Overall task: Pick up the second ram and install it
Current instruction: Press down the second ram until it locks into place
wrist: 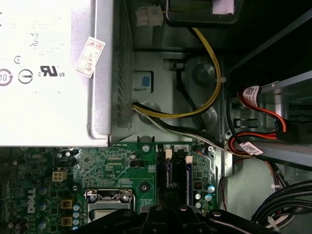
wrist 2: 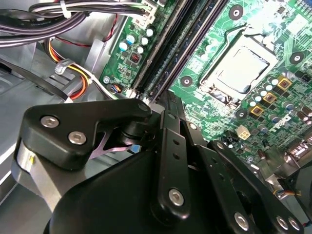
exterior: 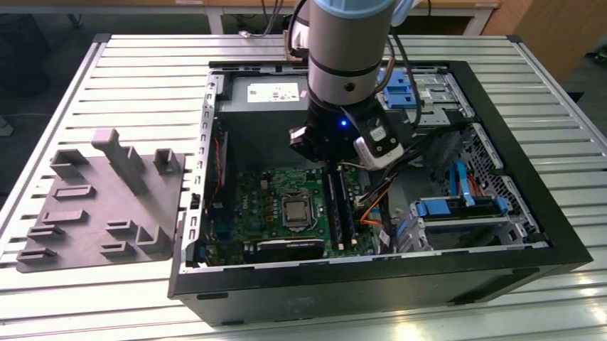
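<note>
My gripper (exterior: 329,162) reaches down into the open computer case (exterior: 531,234), over the far end of the long black ram slots (exterior: 339,209) on the green motherboard (exterior: 266,206). In the second wrist view the gripper (wrist 2: 153,106) looks shut, its black links meeting right at the end of the slots (wrist 2: 180,44). Nothing shows between the fingers. Long dark strips fill the slots (wrist: 168,175). I cannot tell the second ram apart from them.
A CPU socket (exterior: 297,212) lies beside the slots. The silver power supply (wrist: 44,73) stands close behind the gripper, with yellow and black cables (wrist: 209,83) next to it. Orange cables (exterior: 372,209) and blue drive brackets (exterior: 455,208) fill the exterior view's right. A grey holder tray (exterior: 95,206) lies outside the case.
</note>
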You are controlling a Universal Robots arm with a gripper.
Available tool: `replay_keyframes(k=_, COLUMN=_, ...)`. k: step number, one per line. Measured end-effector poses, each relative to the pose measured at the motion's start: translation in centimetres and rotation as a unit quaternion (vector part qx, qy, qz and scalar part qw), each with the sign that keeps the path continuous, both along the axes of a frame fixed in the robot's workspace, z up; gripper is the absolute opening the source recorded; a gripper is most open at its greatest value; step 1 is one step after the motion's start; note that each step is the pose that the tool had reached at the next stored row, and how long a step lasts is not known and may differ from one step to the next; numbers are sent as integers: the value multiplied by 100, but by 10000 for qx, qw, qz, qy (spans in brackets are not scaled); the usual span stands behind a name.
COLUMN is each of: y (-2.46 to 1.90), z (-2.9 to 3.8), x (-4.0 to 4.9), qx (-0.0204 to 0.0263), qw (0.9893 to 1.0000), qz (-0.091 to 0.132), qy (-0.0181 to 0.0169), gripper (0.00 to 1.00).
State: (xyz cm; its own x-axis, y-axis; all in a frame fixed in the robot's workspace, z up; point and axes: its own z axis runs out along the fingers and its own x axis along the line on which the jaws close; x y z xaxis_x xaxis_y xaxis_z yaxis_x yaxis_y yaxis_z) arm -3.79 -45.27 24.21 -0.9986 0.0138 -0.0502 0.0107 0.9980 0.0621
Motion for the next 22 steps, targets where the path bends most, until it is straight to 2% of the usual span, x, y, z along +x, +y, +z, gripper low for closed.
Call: replay_keyframes(k=22, y=12, z=-23, x=32, qx=-2, qw=10000, qz=0, qy=0, gripper=11)
